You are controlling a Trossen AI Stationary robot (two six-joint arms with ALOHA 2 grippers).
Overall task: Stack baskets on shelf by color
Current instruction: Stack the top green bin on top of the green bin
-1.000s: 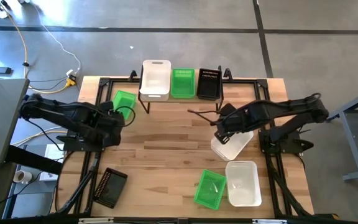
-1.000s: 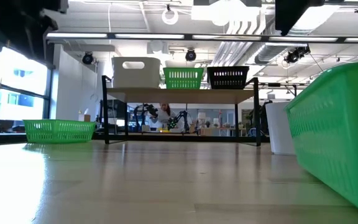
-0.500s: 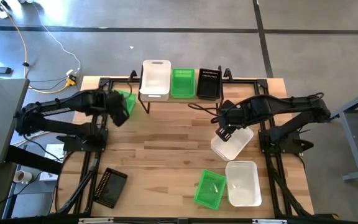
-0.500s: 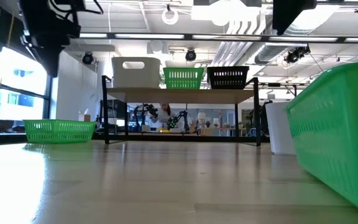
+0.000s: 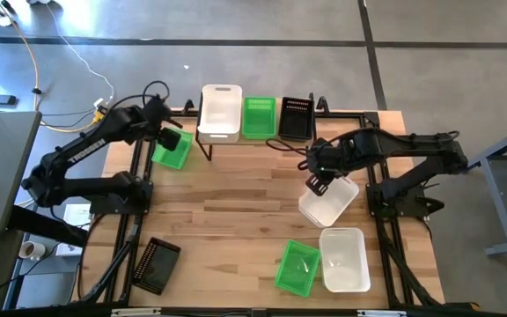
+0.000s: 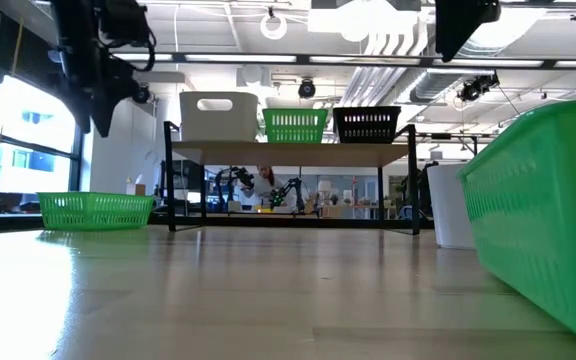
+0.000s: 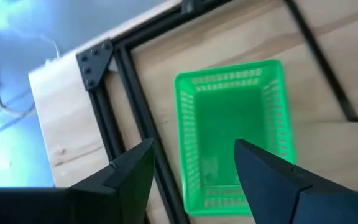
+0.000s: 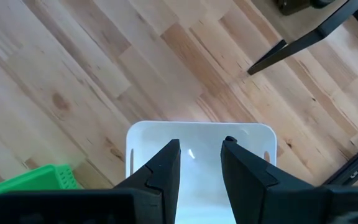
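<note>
- My left gripper (image 7: 194, 171) has swung out over the last second from the table's left edge to the far-left corner. It now hangs above the loose bright green mesh-sided basket (image 5: 172, 147) lying on the tabletop just left of the low wooden-topped riser shelf with thin black legs (image 5: 208, 143).
- Its fingers are about half open with nothing between them; in the left wrist view the green basket sits framed in the gap below.
- My right gripper (image 5: 317, 182) has shifted only a little toward the shelf. It hovers over the far rim of the tilted smooth-walled white basket (image 5: 328, 202) on the right side of the table, its fingers a little apart and empty.
- On the shelf stand one white basket with a handle slot (image 5: 220, 111), one green mesh basket (image 5: 259, 117) and one black mesh basket (image 5: 295, 118), side by side.
- Off the shelf as well: another white basket (image 5: 343, 258) and another green one (image 5: 297, 268) near the front edge, touching each other, and a black mesh basket (image 5: 155, 265) at the front left.
- I judge that the left arm is lined up for a descent and pinch on the green basket's rim, which would then go onto the green one on the shelf.
- Most of the stacking is not yet done.
</note>
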